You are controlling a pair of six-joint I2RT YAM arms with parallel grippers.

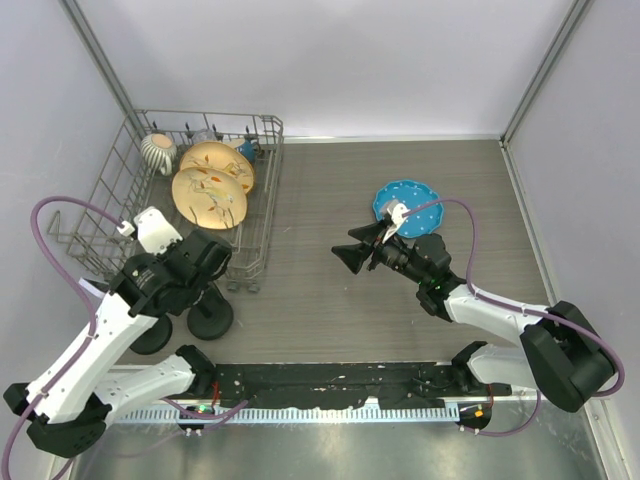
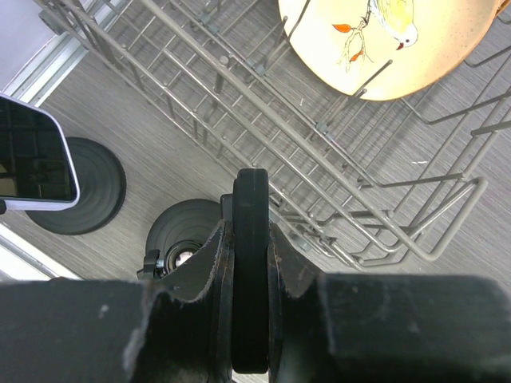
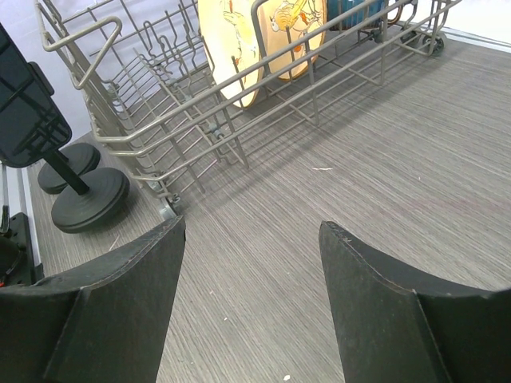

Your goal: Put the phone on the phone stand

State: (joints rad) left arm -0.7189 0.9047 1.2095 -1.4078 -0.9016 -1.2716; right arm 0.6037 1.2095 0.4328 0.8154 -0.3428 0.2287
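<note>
Phone [image 2: 32, 152], dark screen, pale rim, seemingly tilted on left stand [image 2: 92, 187]; second black stand [image 2: 185, 230] beside

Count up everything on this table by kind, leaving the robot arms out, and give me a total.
Dish rack: 1
Yellow plates, in the rack: 2
Blue plate, on the table: 1
Striped cup, in the rack: 1
Blue item in the rack, kind unclear: 1
Phone stands: 2
Phone: 1
Total: 9
</note>
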